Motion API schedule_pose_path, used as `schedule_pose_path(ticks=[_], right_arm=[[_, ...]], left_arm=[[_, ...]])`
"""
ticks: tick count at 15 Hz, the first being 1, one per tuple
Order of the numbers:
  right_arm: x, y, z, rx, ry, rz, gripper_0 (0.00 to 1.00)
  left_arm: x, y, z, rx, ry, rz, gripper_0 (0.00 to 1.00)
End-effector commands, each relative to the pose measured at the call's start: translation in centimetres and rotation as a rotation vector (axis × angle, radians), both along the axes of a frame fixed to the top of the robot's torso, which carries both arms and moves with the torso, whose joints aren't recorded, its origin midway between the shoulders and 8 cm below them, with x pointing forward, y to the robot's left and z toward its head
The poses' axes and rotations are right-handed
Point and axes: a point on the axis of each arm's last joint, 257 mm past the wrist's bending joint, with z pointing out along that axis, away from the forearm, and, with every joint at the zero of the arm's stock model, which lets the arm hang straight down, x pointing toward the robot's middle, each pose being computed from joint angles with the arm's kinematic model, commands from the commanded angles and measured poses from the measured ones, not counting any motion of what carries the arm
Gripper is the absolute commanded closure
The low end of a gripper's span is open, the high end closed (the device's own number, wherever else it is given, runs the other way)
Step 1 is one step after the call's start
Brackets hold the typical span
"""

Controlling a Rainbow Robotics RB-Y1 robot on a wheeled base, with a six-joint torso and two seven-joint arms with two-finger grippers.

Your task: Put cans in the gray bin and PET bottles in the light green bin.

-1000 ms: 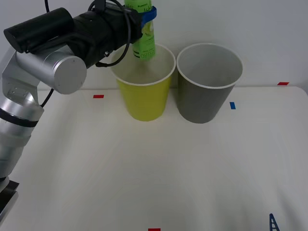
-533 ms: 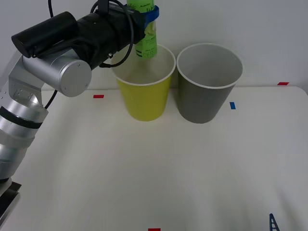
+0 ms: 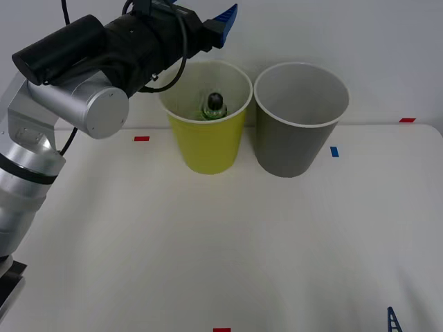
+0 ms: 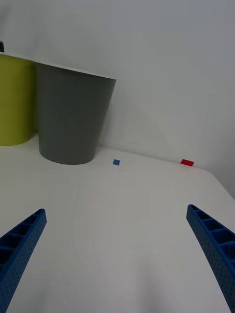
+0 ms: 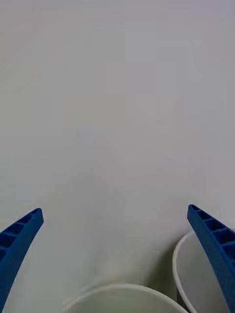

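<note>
Left tool (image 3: 225, 15) spread wide, empty, above light green bin (image 3: 205, 142). PET bottle (image 3: 214, 106) sits inside that bin, cap up. Gray bin (image 3: 299, 138) just beside it on bench (image 3: 228, 249). Right tool (image 4: 117, 259) also spread, low over bench.

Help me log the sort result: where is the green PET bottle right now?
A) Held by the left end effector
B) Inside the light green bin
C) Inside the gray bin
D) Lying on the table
B: the PET bottle sits inside the light green bin, black cap up, below the open left end effector.
</note>
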Motion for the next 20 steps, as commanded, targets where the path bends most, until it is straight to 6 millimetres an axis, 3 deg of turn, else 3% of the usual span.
schedule_pose_path(ticks=[1, 4, 7, 10, 14, 20], right_arm=[[0.0, 0.0, 0.0, 0.0, 0.0, 0.0, 0.0], [0.0, 0.0, 0.0, 0.0, 0.0, 0.0, 0.0], [0.0, 0.0, 0.0, 0.0, 0.0, 0.0, 0.0], [0.0, 0.0, 0.0, 0.0, 0.0, 0.0, 0.0], [0.0, 0.0, 0.0, 0.0, 0.0, 0.0, 0.0], [0.0, 0.0, 0.0, 0.0, 0.0, 0.0, 0.0]], left_arm=[[-1.0, 0.7, 1.0, -0.005, -0.034, -0.008, 0.0], [-4.9, 3.8, 2.6, -0.046, -0.105, 0.005, 0.0], [-9.8, 7.1, 1.1, -0.07, -0.131, 0.043, 0.0], [-12.8, 10.2, -3.7, -0.051, -0.07, 0.11, 0.0], [-15.3, 12.5, -9.9, -0.045, 0.037, 0.162, 0.0], [-18.7, 15.2, -16.6, -0.08, 0.184, 0.249, 0.0]])
